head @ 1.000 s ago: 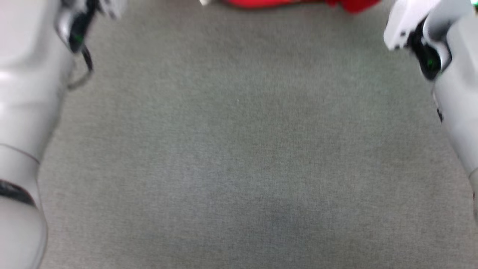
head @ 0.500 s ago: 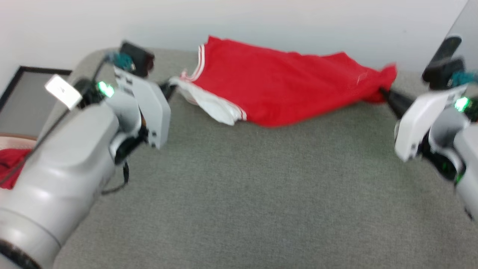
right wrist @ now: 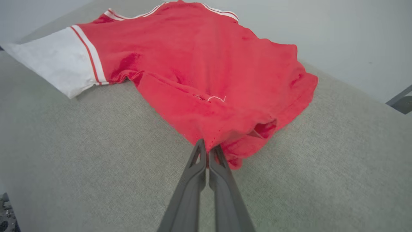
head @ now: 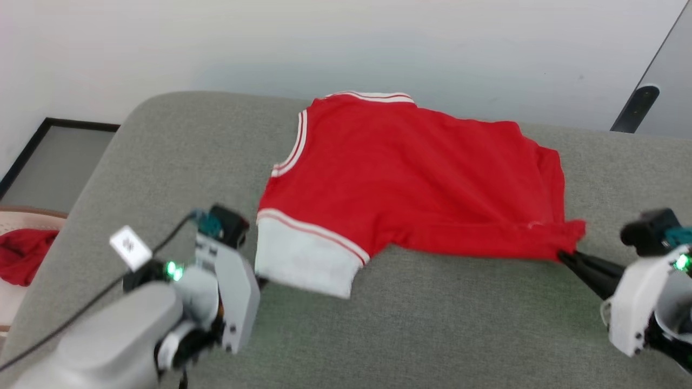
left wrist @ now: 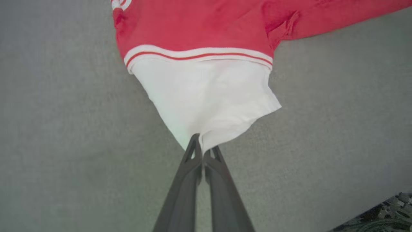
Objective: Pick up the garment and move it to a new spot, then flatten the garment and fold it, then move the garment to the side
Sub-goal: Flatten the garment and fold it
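Observation:
The garment (head: 411, 183), a red shirt with a white sleeve (head: 303, 262) and red-white striped trim, lies spread on the grey padded surface (head: 432, 335). My left gripper (left wrist: 203, 146) is shut on the edge of the white sleeve (left wrist: 209, 96); in the head view it sits at the lower left (head: 258, 281), fingertips hidden by its own housing. My right gripper (right wrist: 207, 146) is shut on the red hem corner (right wrist: 231, 141), seen in the head view at the right (head: 565, 256). The lettering is hidden.
A pale wall rises behind the surface. A dark-framed panel (head: 54, 156) stands at the left, with another red cloth (head: 21, 254) on a pale object below it. A dark slanted post (head: 635, 108) shows at the upper right.
The head camera has tilted up, so the whole garment and both grippers come into view. The garment now lies flatter and more spread than half a second ago, both grippers still holding it.

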`<state>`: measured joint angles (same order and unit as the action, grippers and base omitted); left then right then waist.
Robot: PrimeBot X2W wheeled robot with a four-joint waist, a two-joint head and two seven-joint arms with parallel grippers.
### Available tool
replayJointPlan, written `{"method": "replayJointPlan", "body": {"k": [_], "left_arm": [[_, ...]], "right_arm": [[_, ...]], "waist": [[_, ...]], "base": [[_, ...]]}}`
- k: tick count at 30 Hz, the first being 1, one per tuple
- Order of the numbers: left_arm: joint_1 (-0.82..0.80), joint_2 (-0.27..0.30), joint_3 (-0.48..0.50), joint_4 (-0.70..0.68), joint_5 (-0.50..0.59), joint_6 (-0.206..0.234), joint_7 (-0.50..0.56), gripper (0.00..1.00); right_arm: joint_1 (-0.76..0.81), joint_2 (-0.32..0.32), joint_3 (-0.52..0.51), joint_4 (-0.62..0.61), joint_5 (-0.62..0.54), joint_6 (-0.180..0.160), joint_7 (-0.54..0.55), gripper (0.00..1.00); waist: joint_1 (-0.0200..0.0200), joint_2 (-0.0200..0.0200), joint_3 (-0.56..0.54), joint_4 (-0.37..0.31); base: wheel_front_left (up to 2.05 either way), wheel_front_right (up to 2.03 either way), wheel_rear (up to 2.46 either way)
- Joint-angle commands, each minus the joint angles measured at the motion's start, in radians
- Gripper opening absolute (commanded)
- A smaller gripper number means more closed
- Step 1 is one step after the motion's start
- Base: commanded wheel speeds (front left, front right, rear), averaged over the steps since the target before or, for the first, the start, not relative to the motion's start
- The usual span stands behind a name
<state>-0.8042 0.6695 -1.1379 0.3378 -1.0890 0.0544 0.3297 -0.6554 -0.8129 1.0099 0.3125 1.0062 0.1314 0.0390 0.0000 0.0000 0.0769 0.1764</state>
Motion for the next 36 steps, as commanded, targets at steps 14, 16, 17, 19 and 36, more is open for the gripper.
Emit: {"method": "replayJointPlan", "body": {"k": [14,16,17,19,36], "left_arm": [[0.307,0.252,0.007,-0.571,-0.17,0.395,0.112,0.0],[0.335,0.275,0.009,-0.632,-0.188,0.444,0.12,0.0],[0.338,0.287,0.01,-0.661,-0.185,0.461,0.119,0.0],[0.335,0.315,0.021,-0.711,-0.173,0.501,0.114,0.0],[-0.047,0.369,0.099,-0.61,0.09,0.351,0.163,0.0]], "right_arm": [[0.165,-0.181,0.114,-0.124,0.135,-0.001,-0.15,0.0],[0.181,-0.204,0.124,-0.14,0.158,-0.001,-0.163,0.0],[0.189,-0.215,0.127,-0.151,0.172,-0.001,-0.165,0.0],[0.199,-0.235,0.125,-0.177,0.2,-0.001,-0.173,0.0],[0.007,-0.146,-0.025,-0.021,0.116,-0.001,-0.022,0.0]], "waist": [[0.0,0.0,0.025,-0.012],[0.0,0.0,0.03,-0.01],[0.0,0.0,0.033,-0.01],[0.0,0.0,0.038,-0.01],[0.0,0.0,0.122,-0.072]], "base": [[0.0,0.0,0.0],[0.0,0.0,0.0],[0.0,0.0,0.0],[0.0,0.0,0.0],[0.0,0.0,0.0]]}}
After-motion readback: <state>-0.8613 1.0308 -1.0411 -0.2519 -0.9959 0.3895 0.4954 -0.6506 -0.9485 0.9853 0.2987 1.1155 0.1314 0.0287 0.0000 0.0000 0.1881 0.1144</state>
